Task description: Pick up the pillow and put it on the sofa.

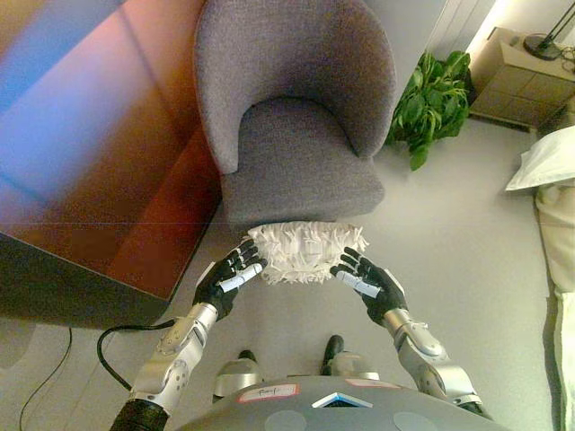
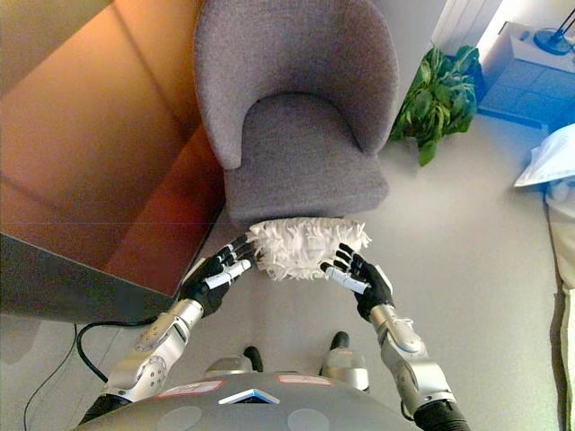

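A white shaggy pillow (image 1: 305, 250) shows just in front of the front edge of the grey armchair (image 1: 296, 144), which serves as the sofa here. My left hand (image 1: 229, 277) is at the pillow's left end, fingers straight and touching its fringe. My right hand (image 1: 368, 280) is at the pillow's right end, fingers spread, with the fingertips at its lower right corner. The pillow sits between the two palms. I cannot tell whether it rests on the floor or is lifted. The armchair's seat (image 2: 301, 148) has nothing on it.
A brown wooden panel (image 1: 108, 180) rises close on the left of the armchair. A green potted plant (image 1: 431, 103) stands to the chair's right. Farther right are a bedside cabinet (image 1: 521, 76) and white bedding (image 1: 548, 157). Grey floor (image 1: 458, 233) lies between.
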